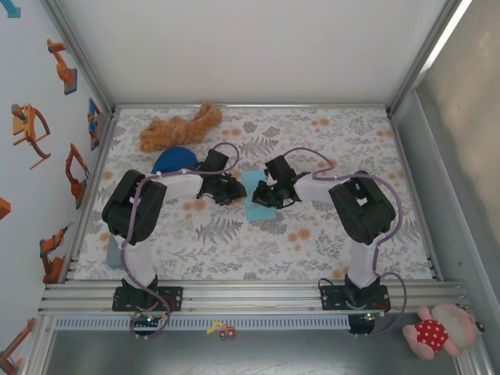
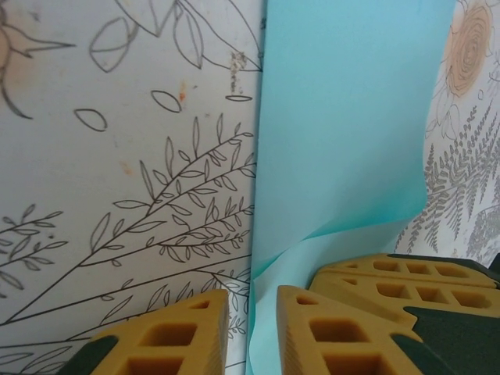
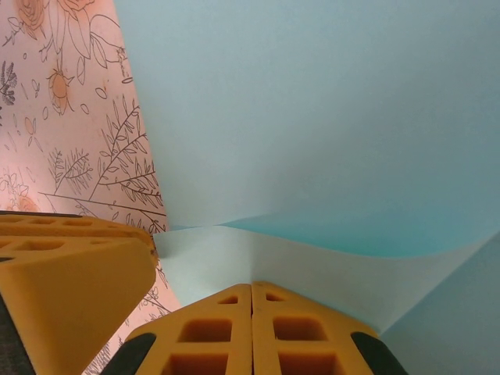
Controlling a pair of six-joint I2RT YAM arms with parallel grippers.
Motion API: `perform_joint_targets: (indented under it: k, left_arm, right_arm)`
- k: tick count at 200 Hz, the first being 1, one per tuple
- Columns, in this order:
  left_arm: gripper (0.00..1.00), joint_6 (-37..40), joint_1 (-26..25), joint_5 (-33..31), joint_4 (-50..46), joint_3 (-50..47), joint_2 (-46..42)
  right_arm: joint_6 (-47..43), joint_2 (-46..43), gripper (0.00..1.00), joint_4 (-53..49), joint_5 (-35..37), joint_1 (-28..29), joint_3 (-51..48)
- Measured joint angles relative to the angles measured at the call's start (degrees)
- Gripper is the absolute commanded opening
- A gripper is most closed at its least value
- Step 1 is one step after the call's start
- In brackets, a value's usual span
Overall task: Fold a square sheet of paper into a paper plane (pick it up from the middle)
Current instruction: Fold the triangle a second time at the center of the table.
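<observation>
As the square sheet of paper (image 1: pixel 251 209) looks light and limp, an edge pinch suits it. Closed tight, the right gripper (image 3: pixel 251 287) pinches a raised flap; the left gripper (image 2: pixel 251 295) stands barely parted at its edge

Count from the top view:
- 2 arms: left arm (image 1: pixel 141 211), right arm (image 1: pixel 359 207).
- 2 grippers: left gripper (image 1: pixel 232 192), right gripper (image 1: pixel 263 195). 2 yellow fingers (image 3: pixel 211 336) each, 4 total.
- 1 square sheet of paper (image 1: pixel 251 209), light cyan.
- 1 dark blue dome (image 1: pixel 173 161).
- 2 plush toys: 1 orange-brown plush (image 1: pixel 180 125) on the table, 1 pink plush (image 1: pixel 437 332) in red dotted cloth at the near right corner.
- 1 small red-and-yellow toy (image 1: pixel 225 332) on the front rail.
- 1 floral tablecloth (image 1: pixel 328 242).
- 2 purple cables (image 1: pixel 396 211), one per arm.
- 1 pale blue item (image 1: pixel 114 251) beside the left arm, can't identify.
- Orange robot stickers (image 1: pixel 31 129) on the left wall: several, some cropped at the edge, so no exact count.
</observation>
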Motion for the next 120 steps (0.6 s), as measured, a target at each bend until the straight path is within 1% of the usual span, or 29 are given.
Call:
perform_joint_targets:
  k: [54,120]
  left_arm:
    - [0.16,0.66,-0.02,1.75,1.55,0.0,0.02]
    - [0.16,1.86,-0.07,1.88,1.62,0.02,0.79]
  right_arm:
    - [0.0,0.0,0.07,0.0,-0.02,0.0,0.0]
    - [0.0,-0.31,0.07,-1.29,0.17,0.0,0.22]
